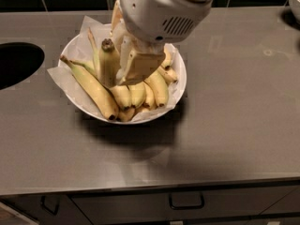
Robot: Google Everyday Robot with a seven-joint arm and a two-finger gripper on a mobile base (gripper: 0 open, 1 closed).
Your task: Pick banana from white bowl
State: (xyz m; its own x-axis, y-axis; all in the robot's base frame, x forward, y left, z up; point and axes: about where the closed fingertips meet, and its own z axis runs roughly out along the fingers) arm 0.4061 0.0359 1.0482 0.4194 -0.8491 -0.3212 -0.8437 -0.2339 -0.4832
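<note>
The white bowl (181, 85), lined with crinkled white paper (64, 74), sits on the grey counter left of centre. My gripper (125, 63) hangs from the white arm right above the bowl. It is shut on the plump banana (108, 63), which stands almost upright with its dark tip (108, 44) up and its greenish body clear of the others. A bunch of slimmer yellow bananas (143, 93) lies in the bowl under the fingers (139, 65). One long banana (91, 86) lies along the bowl's left side. The held banana's lower end shows in front of the bunch.
A dark round opening (15, 62) is cut into the counter at the far left. The rim of another white bowl (295, 0) shows at the top right corner. Drawers with handles (186, 203) run below the counter's front edge.
</note>
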